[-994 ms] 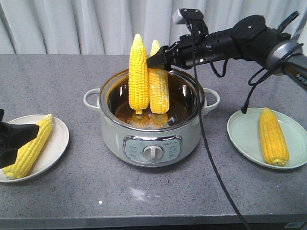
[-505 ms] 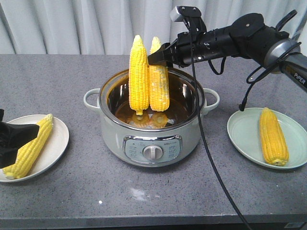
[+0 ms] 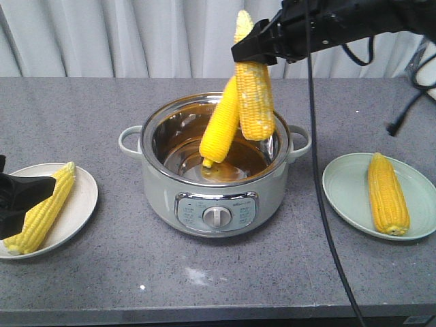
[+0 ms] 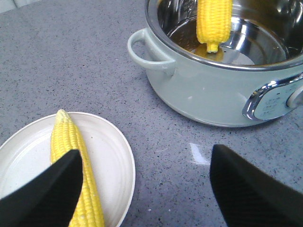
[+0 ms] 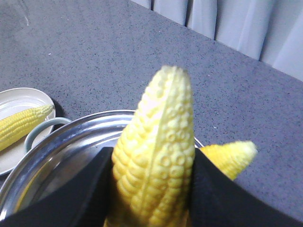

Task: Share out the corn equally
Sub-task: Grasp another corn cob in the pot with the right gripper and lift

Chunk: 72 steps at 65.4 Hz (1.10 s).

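**Desk:** What is on your right arm?

**Me:** My right end effector [image 3: 253, 53] is clamped on the lifted cob [image 3: 255, 102], close to its tapered tip. The cob hangs nearly upright in the upper middle of the frame, its lower end over the opening of the pot [image 3: 158, 184].

**Desk:** And the other corn?

**Me:** A second cob [image 3: 221, 126] leans inside the pot, butt end down. A third cob [image 3: 42, 208] lies on the white plate [image 3: 83, 204] at lower left. A fourth cob [image 3: 387, 194] lies on the green plate [image 3: 340, 197] at right. My left end effector [image 4: 147, 189] is spread wide and carries nothing. It sits well above the table at the white plate's left side.

**Desk:** How does the corn look?

**Me:** Bright yellow, with tight rows of kernels. The lifted cob has pale whitish patches.

**Desk:** How will it handle?

**Me:** I judge it stiff and fairly heavy for such a high hold. The taper could let it slide out, and it may be slick from the pot. I'd rather grip the next one nearer the thick middle. I'd also lay it flat on the plate rather than drop it onto the tabletop [image 3: 204, 272].
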### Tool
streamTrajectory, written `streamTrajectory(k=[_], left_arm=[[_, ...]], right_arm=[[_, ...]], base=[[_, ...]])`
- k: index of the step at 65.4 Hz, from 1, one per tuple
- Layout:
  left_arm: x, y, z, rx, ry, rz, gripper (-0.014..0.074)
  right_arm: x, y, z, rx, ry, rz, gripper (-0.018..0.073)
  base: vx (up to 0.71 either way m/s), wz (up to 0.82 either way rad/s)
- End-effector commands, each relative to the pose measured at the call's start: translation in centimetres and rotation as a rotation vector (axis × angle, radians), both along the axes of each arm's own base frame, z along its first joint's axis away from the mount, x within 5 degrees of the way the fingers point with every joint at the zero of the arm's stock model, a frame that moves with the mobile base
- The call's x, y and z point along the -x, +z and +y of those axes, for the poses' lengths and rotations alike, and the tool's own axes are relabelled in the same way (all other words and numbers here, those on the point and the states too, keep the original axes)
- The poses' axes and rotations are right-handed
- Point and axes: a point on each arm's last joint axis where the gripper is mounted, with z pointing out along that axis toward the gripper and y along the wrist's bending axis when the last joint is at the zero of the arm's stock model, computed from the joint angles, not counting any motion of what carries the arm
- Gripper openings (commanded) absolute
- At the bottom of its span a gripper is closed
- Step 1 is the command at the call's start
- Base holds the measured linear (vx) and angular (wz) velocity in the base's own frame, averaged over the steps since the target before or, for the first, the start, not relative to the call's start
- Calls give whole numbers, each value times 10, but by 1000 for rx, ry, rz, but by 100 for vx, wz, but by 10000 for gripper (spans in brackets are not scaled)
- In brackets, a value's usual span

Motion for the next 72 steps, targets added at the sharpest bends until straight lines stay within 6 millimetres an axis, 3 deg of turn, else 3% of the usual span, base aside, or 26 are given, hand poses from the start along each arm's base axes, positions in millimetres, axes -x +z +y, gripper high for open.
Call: streamTrajectory(k=[1,21,40,54,72], left_arm=[[-1,13,-1,42,15,-77,544],[-1,13,-1,42,15,-77,544],[-1,13,-1,44,16,-76,544],[-1,13,-1,44,17,-77,544],[-4,23,-3,69,4,-98,544]], right_arm=[[30,31,-13,-43,-76,-139,153],[114,28,-40,-46,-183,-223,153],[168,4,-53,-41,-193,-193,153],[189,-7,-57,-38,-193,-183,153],[193,-9,-56,-31,-165,-159,153]], base=[[0,0],[0,0],[0,0],[0,0],[0,0]])
